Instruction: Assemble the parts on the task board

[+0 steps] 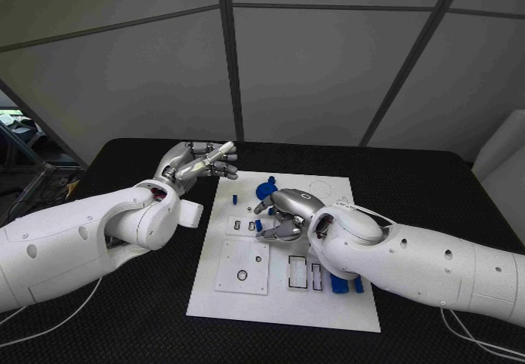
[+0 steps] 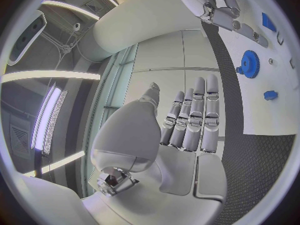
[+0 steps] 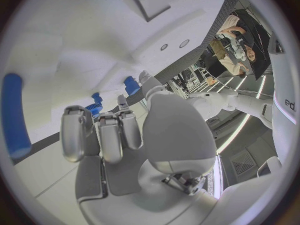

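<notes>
well apart — left hand point(image 1: 200, 162) spread and empty beside task board point(image 1: 235, 303), right hand point(image 1: 287, 216) curled, grasp unclear, over blue parts point(image 1: 267, 186)

We see the white task board point(image 1: 235, 303) lying flat on the black surface point(image 1: 438, 174). A blue gear point(image 1: 267, 187) sits near its far edge, and blue pieces point(image 1: 346, 284) lie by its right edge.

Grey panelled walls point(image 1: 306, 68) with dark seams, black table point(image 1: 438, 182), ceiling strip lights point(image 2: 50, 115)
</notes>
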`<state>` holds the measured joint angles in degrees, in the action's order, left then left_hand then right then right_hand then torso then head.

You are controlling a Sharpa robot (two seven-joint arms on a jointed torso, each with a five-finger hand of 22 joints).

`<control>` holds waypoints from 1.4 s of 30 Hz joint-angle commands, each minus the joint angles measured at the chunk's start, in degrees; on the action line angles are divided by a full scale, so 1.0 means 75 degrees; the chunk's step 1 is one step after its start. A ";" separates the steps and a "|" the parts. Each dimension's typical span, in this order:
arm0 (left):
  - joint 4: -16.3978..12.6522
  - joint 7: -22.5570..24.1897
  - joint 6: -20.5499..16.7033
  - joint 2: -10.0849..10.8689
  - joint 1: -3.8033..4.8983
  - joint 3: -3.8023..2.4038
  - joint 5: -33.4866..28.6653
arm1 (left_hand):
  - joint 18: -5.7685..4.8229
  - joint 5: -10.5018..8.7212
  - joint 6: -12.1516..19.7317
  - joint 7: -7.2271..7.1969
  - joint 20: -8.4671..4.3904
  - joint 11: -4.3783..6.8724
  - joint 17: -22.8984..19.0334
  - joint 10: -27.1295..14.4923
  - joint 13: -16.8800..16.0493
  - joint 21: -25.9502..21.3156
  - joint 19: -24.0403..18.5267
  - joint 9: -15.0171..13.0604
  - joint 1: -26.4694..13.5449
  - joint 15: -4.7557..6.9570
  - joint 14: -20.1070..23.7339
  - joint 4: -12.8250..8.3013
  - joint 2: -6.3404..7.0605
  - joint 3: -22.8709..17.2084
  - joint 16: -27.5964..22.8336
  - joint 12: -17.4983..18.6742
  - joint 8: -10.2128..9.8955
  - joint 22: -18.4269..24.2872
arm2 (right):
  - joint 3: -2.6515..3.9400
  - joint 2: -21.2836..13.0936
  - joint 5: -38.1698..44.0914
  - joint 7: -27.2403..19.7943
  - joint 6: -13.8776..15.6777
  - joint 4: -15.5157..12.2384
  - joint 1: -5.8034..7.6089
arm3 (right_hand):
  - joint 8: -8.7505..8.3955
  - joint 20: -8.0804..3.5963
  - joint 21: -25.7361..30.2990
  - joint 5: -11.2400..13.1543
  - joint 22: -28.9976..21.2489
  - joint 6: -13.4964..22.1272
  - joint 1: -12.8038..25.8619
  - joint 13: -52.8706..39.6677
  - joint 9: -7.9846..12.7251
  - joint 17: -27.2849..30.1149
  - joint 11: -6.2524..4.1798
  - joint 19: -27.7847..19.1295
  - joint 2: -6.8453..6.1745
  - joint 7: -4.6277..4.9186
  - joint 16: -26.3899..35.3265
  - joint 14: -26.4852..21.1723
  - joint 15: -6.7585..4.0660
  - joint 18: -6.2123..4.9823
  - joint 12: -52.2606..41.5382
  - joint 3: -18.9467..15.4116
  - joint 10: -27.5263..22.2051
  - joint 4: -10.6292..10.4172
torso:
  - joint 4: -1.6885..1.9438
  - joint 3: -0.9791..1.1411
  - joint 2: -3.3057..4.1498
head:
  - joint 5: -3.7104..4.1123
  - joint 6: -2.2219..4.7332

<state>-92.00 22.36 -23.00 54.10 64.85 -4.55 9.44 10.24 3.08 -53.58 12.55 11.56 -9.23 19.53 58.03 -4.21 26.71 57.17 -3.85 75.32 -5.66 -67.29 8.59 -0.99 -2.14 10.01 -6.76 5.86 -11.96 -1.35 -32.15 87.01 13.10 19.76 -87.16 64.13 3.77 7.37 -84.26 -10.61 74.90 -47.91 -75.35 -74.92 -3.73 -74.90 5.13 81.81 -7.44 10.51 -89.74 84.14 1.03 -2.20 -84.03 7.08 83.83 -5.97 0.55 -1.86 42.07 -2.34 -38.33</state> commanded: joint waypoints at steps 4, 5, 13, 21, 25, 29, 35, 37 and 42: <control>0.0046 -0.0306 0.0112 -0.0018 0.0006 -0.0004 0.0468 | 0.0047 0.0020 -0.0454 -0.0267 -0.0267 0.0289 0.0473 0.0778 -0.0180 0.0503 0.0553 -0.0031 0.0009 0.0312 -0.0870 -0.0066 -0.0145 0.0003 0.0626 -0.0247 0.0111 -0.0259 | 0.0013 -0.0384 -0.0381 -0.1268 0.0924 -0.0529 0.0008 | 0.0034 0.0039 0.0047 -0.0066 0.0432 0.0050 -0.0187 -0.1265 -0.0024 -0.2013 0.0053 -0.0019 0.0003 -0.0012 -0.0035 0.0781 0.0048 -0.0070 -0.0010 -0.0072 0.0207 -0.0014 | -0.0015 0.0009 -0.0032 | -0.0009 0.0045; 0.0054 -0.0399 0.0117 -0.0021 0.0005 -0.0004 0.0577 | 0.0040 0.0026 -0.0512 -0.0301 -0.0322 0.0337 0.0590 0.0926 -0.0222 0.0628 0.0656 -0.0029 0.0028 0.0374 -0.1013 -0.0077 -0.0149 0.0000 0.0800 -0.0303 0.0118 -0.0329 | 0.0018 -0.0500 -0.0461 -0.1406 0.0982 -0.0661 0.0009 | 0.0060 0.0038 0.0051 -0.0067 0.0428 0.0004 -0.0208 -0.1270 -0.0034 -0.2013 0.0050 -0.0022 0.0004 -0.0017 -0.0035 0.0781 0.0047 -0.0071 -0.0017 -0.0088 0.0212 -0.0028 | -0.0016 0.0009 -0.0037 | -0.0008 0.0048; -0.0061 -0.3221 0.0893 0.0047 0.0015 -0.0009 0.3140 | -0.0284 0.0057 -0.1075 -0.0722 -0.0851 0.0877 0.5404 0.1928 -0.1458 0.3906 0.1895 -0.0389 -0.0087 0.0922 -0.2167 0.0068 0.0043 0.0162 0.6567 -0.1815 0.0582 -0.3434 | 0.0559 -0.1796 -0.2125 -0.2220 0.1119 -0.1611 0.0106 | 0.0344 -0.0014 0.0334 -0.0595 -0.0060 -0.0621 -0.0361 -0.1029 -0.0120 -0.1738 -0.0019 -0.0360 0.0232 -0.0083 0.0092 0.0706 -0.0018 -0.0181 0.0225 -0.0059 0.0021 -0.0033 | -0.0030 0.0035 -0.0134 | 0.0013 0.0141; -0.0003 -0.5695 0.2430 -0.0129 0.0210 -0.0013 0.4962 | -0.0557 0.0035 -0.0916 -0.0954 -0.0980 0.1025 0.8107 0.1510 -0.4837 0.5914 0.2279 -0.1287 -0.0775 0.1049 -0.2508 0.0945 -0.0146 0.0993 0.9412 -0.5591 0.1630 -0.5976 | 0.0746 -0.2606 -0.3417 -0.2241 0.1045 -0.1576 0.0548 | 0.0379 -0.0057 0.0469 -0.0843 -0.0272 -0.0747 -0.0362 -0.0926 -0.0104 -0.1546 -0.0061 -0.0494 0.0293 -0.0122 0.0192 0.0655 -0.0062 -0.0226 0.0329 -0.0058 -0.0051 -0.0015 | -0.0053 0.0101 -0.0308 | -0.0077 0.0046; 0.0306 -0.6470 0.3111 -0.0467 0.0453 0.0029 0.5512 | -0.0825 -0.0008 -0.0742 -0.1093 -0.1093 0.1197 0.8566 0.2084 -0.7241 0.7015 0.3035 -0.2062 -0.0840 0.1160 -0.2715 0.1041 -0.0286 0.1428 0.9872 -0.7842 0.2468 -0.7705 | 0.0770 -0.2740 -0.3814 -0.2232 0.1044 -0.1336 0.0684 | 0.0380 -0.0064 0.0471 -0.0902 -0.0268 -0.0760 -0.0357 -0.0930 -0.0098 -0.1556 -0.0066 -0.0487 0.0301 -0.0127 0.0189 0.0658 -0.0068 -0.0224 0.0324 -0.0059 -0.0044 -0.0014 | -0.0027 0.0144 -0.0396 | -0.0128 -0.0011; 0.0590 -0.6976 0.3534 -0.0843 0.0762 0.0271 0.6026 | -0.0854 -0.0018 -0.0578 -0.1145 -0.1127 0.1262 0.8651 0.2133 -0.7634 0.7126 0.3068 -0.2583 -0.1022 0.1208 -0.2755 0.1061 -0.0357 0.1708 0.9950 -0.8192 0.2934 -0.7896 | 0.0778 -0.2727 -0.3963 -0.2207 0.1027 -0.1131 0.0740 | 0.0380 -0.0065 0.0471 -0.0906 -0.0267 -0.0761 -0.0357 -0.0930 -0.0098 -0.1554 -0.0067 -0.0485 0.0301 -0.0128 0.0190 0.0658 -0.0069 -0.0224 0.0324 -0.0060 -0.0043 -0.0013 | -0.0006 0.0179 -0.0471 | -0.0155 -0.0085; 0.0928 -0.7385 0.3695 -0.1359 0.1095 0.0704 0.6493 | -0.0869 -0.0005 -0.0379 -0.1178 -0.1153 0.1259 0.8687 0.2105 -0.7716 0.7193 0.3102 -0.2951 -0.1133 0.1224 -0.2774 0.1057 -0.0404 0.1918 0.9980 -0.8253 0.3189 -0.8022 | 0.0782 -0.2665 -0.4008 -0.2143 0.0986 -0.0892 0.0769 | 0.0379 -0.0068 0.0481 -0.0924 -0.0283 -0.0766 -0.0356 -0.0925 -0.0095 -0.1539 -0.0069 -0.0495 0.0302 -0.0129 0.0198 0.0654 -0.0071 -0.0227 0.0327 -0.0061 -0.0045 -0.0011 | 0.0019 0.0199 -0.0527 | -0.0152 -0.0132; 0.1015 -0.7450 0.3749 -0.1507 0.1144 0.0780 0.6619 | -0.0875 -0.0005 -0.0349 -0.1179 -0.1154 0.1260 0.8691 0.2103 -0.7729 0.7210 0.3115 -0.3006 -0.1146 0.1225 -0.2776 0.1060 -0.0403 0.1953 0.9983 -0.8262 0.3223 -0.8056 | 0.0782 -0.2645 -0.4002 -0.2122 0.0975 -0.0830 0.0774 | 0.0375 -0.0070 0.0486 -0.0945 -0.0289 -0.0762 -0.0357 -0.0922 -0.0091 -0.1533 -0.0070 -0.0497 0.0296 -0.0129 0.0202 0.0653 -0.0073 -0.0228 0.0331 -0.0064 -0.0047 -0.0008 | 0.0019 0.0204 -0.0534 | -0.0143 -0.0133; 0.1221 -0.7529 0.3952 -0.1799 0.1205 0.0895 0.6754 | -0.0903 -0.0009 -0.0294 -0.1180 -0.1157 0.1261 0.8690 0.2101 -0.7756 0.7290 0.3190 -0.3110 -0.1160 0.1227 -0.2775 0.1053 -0.0341 0.2041 0.9980 -0.8279 0.3285 -0.8208 | 0.0783 -0.2594 -0.3916 -0.2054 0.0901 -0.0716 0.0781 | 0.0373 -0.0078 0.0497 -0.1032 -0.0299 -0.0775 -0.0347 -0.0908 -0.0082 -0.1527 -0.0076 -0.0498 0.0287 -0.0135 0.0207 0.0653 -0.0080 -0.0229 0.0343 -0.0076 -0.0052 -0.0006 | 0.0009 0.0202 -0.0530 | -0.0156 -0.0163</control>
<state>-83.19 -31.68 3.61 40.82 73.79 2.09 56.90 3.59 3.06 -56.19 3.78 2.88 0.10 74.95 73.66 -62.35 81.19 80.77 -27.09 66.95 3.28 -84.06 16.50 -3.78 12.88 84.54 -68.56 30.29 -73.38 4.46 -51.71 58.20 -2.45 26.82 -92.70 69.83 6.43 6.87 -80.72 -17.98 72.70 -53.33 -78.03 -74.92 -4.39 -74.95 4.91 78.22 -5.78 9.34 -88.54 83.93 0.81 -3.12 -81.65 6.50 83.62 -6.23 0.63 -0.37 38.14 -3.50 -39.46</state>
